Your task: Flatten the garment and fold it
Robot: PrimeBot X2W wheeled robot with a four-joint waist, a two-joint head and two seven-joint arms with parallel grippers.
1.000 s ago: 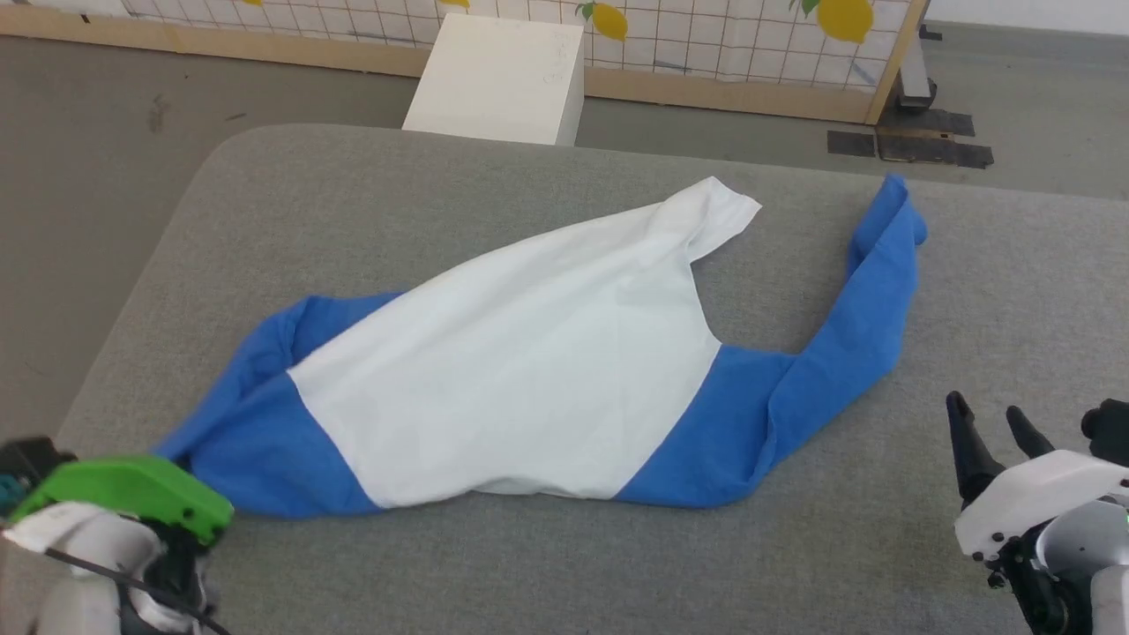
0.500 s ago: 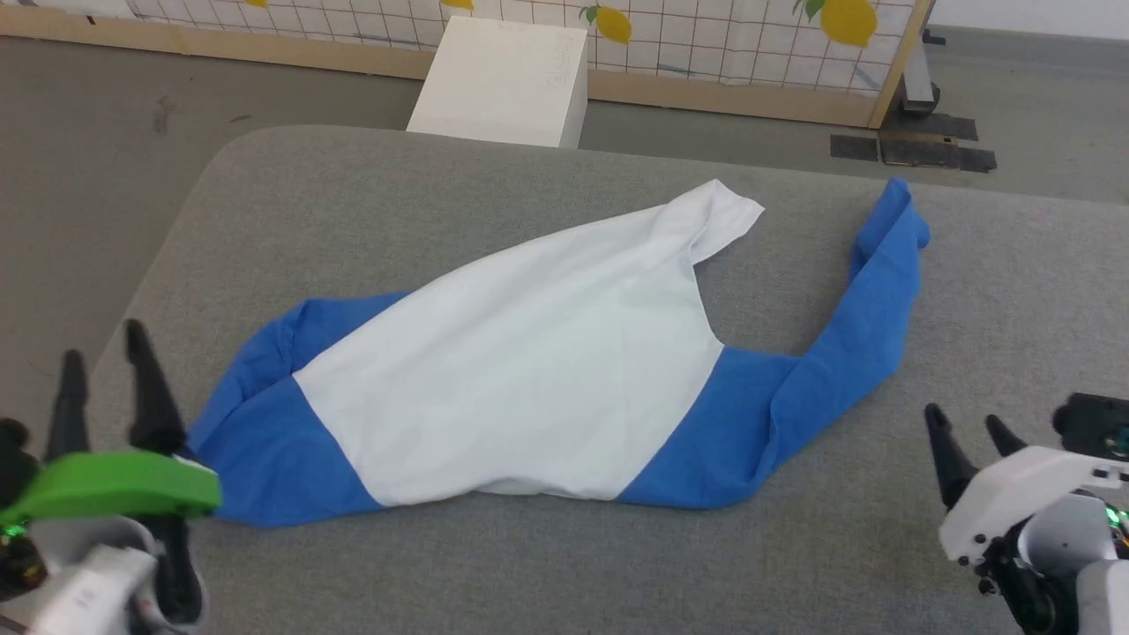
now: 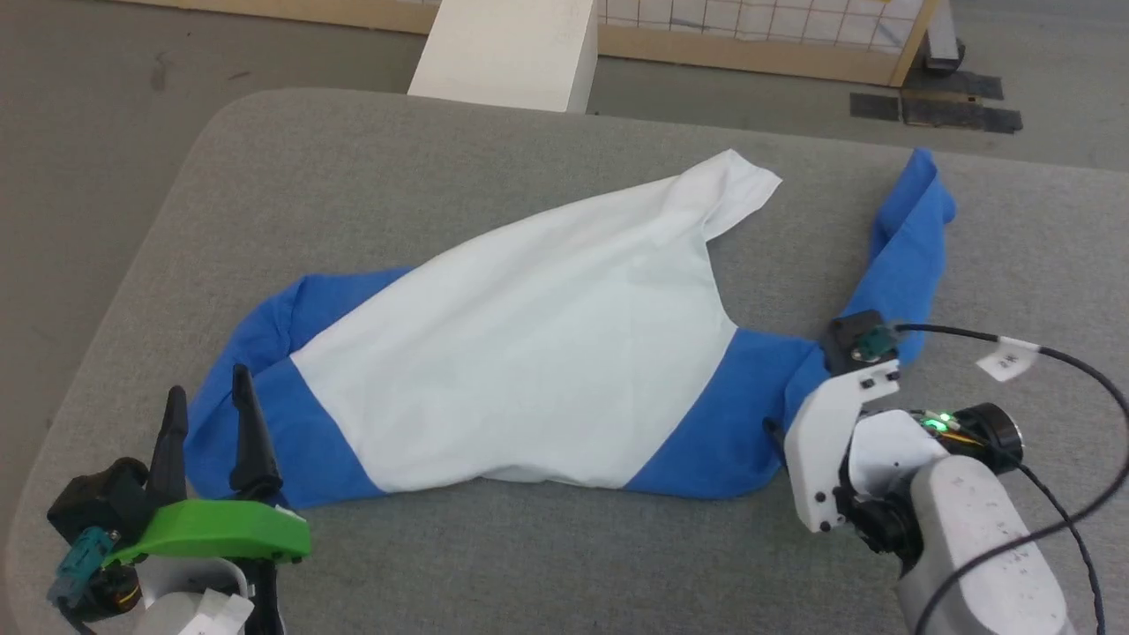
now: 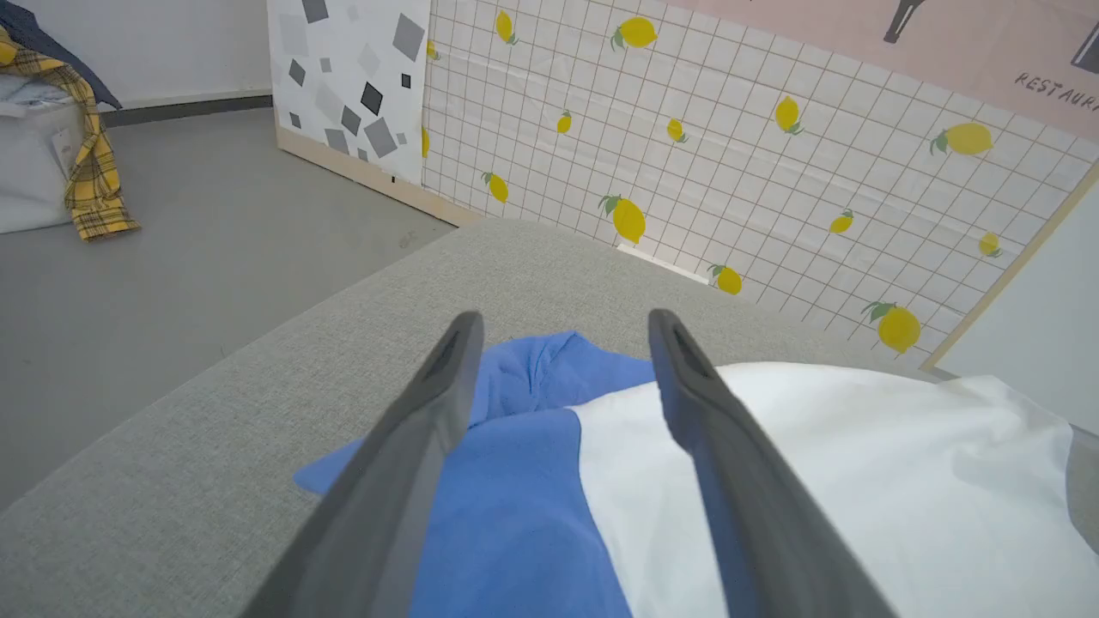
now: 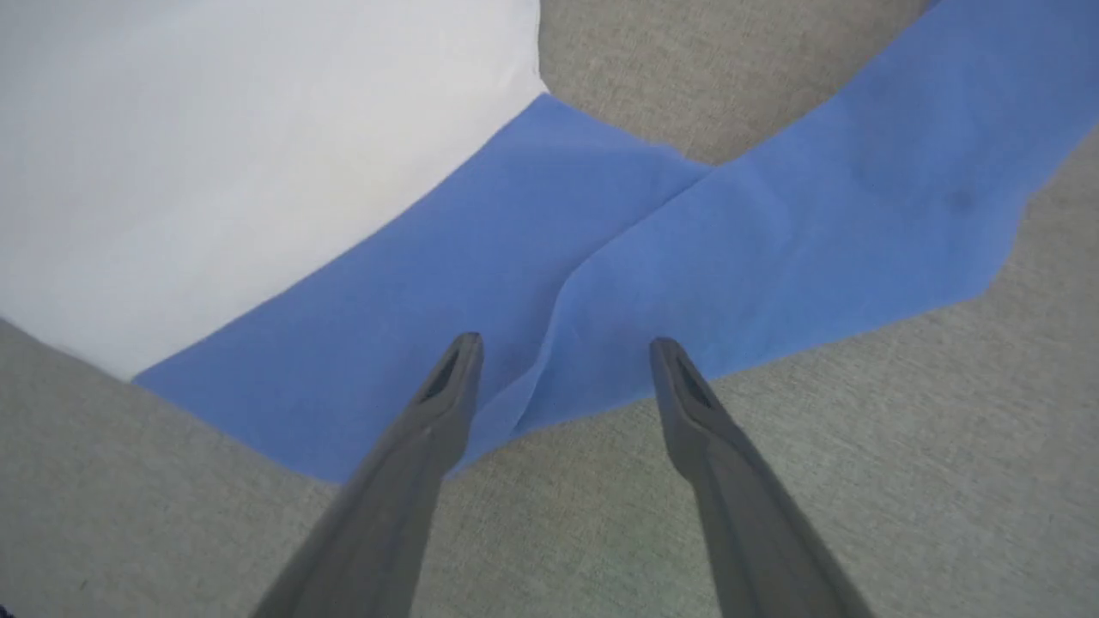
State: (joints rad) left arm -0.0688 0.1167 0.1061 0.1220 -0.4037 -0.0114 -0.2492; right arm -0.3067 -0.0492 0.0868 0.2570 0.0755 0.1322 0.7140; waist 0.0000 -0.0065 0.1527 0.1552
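Near left, the left gripper (image 3: 207, 388) stands open and empty at the garment's (image 3: 529, 353) left sleeve (image 3: 265, 335). Near right, the right gripper (image 5: 564, 345), also spread and empty, points down at the right sleeve's (image 3: 908, 247) near edge. The garment lies rumpled on the table (image 3: 529, 564), its long axis running left to right, the right sleeve trailing far.

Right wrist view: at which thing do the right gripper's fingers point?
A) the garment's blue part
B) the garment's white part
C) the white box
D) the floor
A: the open right gripper points at creased blue cloth of the garment, near its edge on the grey table.
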